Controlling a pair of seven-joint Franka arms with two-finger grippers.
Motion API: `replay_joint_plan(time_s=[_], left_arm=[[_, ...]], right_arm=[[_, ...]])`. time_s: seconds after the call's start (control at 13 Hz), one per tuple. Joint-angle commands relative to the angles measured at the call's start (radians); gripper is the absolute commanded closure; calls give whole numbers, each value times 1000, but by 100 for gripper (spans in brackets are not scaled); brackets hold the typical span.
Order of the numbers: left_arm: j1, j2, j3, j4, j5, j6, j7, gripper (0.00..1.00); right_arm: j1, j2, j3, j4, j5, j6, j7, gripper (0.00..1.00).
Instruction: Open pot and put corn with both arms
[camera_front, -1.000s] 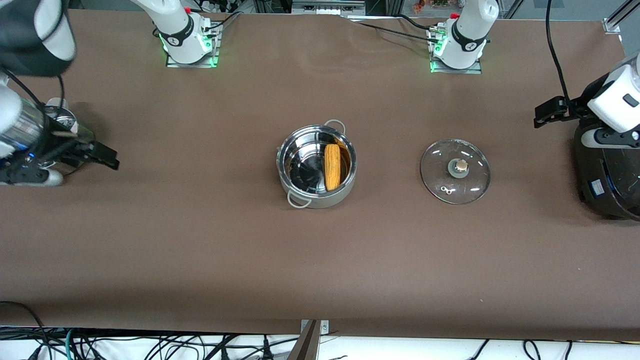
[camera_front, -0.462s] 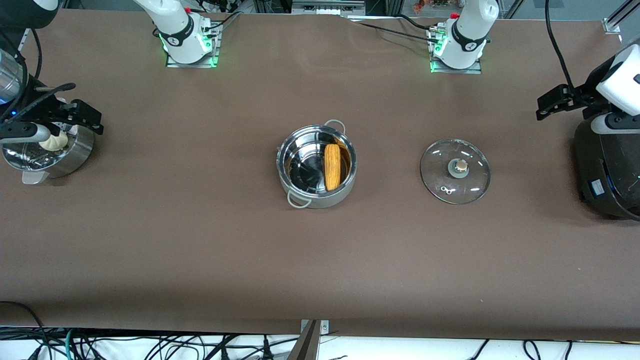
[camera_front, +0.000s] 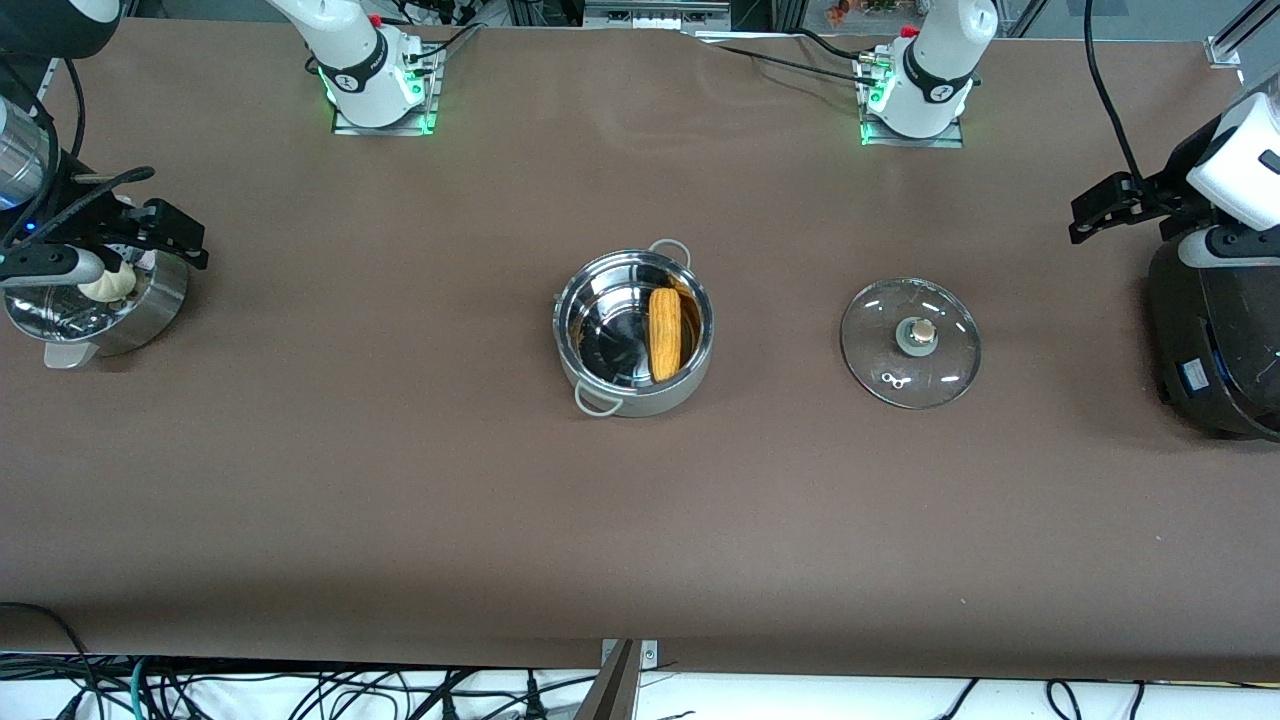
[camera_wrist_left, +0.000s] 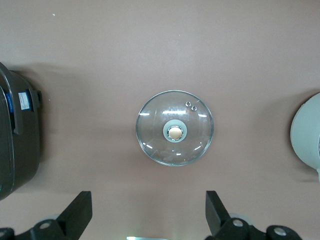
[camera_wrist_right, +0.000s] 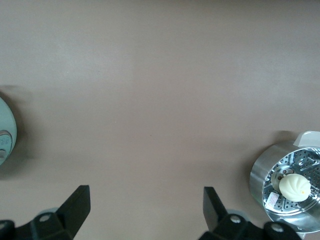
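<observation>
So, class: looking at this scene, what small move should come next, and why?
Probably none beyond both arms parking: the corn cob already lies in the open pot, the glass lid rests beside it, and the left hand and right hand are open, empty, at the table's ends.

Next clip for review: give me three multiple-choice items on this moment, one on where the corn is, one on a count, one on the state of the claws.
1. Where is the corn?
A. Inside the pot
B. On the glass lid
C. In the steamer basket

2. How many loop handles show on the pot?
A. One
B. Two
C. Four

3. How do the two claws stand?
A. Both shut on the lid
B. One holds the corn
C. Both open and holding nothing

Answers:
1. A: the corn lies inside the pot, against its wall.
2. B: two handles show on the rim.
3. C: the left claw hangs over the table by the glass lid with fingers apart; the right claw is open by the steamer basket, which holds the bun.
</observation>
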Motion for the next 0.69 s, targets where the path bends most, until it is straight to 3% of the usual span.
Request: replay_joint_plan(time_s=[0.0,0.62], left_arm=[[17,-34,-15,-37,7,17,-9,0],[20,-33,-15,-37,7,12,-9,0]], right_arm=[[-26,-1,23,-1,1,9,0,0],[-26,-1,23,-3,36,15,43,0]])
